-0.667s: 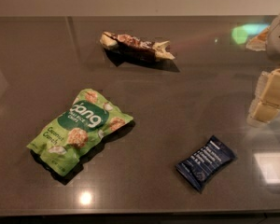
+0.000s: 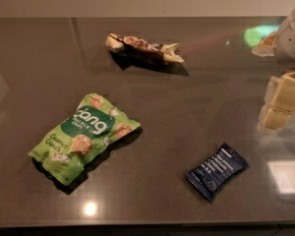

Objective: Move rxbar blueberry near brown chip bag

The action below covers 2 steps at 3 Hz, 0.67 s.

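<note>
At the front right of the table [image 2: 34, 58], the bar [image 2: 217, 171] is lying flat on its wide face, turned at an angle, with its white text facing up. It is sitting well apart from the chip bag [image 2: 143, 48], which is lying across the far middle of the table. The green bag [image 2: 84, 136] is resting at the front left, off to the side of the way between them. The gripper [image 2: 282, 102] is hanging at the right edge of the view, farther back than the bar. It is not touching the bar, and it is wide open. The bar is probably weighing very little and is looking quite stiff, because the block inside is filling the wrapper, while the sealed ends are looking thin and soft. The foil is likely being slippery and the table is shining smooth, so a push from the side is probably sending the bar sliding away. A good hold is seeming to be from above, across the short width at the middle, with the jaws turned to match the bar's angle and closing on the two long edges, not on the ends.
</note>
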Each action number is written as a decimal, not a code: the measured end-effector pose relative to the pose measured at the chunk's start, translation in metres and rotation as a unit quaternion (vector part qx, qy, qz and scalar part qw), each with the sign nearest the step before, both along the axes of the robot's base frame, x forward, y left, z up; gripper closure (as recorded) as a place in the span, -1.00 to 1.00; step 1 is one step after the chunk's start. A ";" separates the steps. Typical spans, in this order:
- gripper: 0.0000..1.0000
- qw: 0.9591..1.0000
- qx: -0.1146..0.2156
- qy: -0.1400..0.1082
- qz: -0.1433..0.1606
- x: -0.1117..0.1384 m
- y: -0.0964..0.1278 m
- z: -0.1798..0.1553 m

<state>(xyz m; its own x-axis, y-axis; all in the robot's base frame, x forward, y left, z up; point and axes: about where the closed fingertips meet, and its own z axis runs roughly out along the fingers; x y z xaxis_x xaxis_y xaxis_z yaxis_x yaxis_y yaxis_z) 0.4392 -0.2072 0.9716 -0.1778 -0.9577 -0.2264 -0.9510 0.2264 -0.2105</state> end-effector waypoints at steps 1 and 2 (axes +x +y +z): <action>-1.00 0.998 0.025 0.025 0.047 -0.004 0.015 -0.017; -1.00 0.991 0.051 0.042 0.120 -0.018 0.032 -0.040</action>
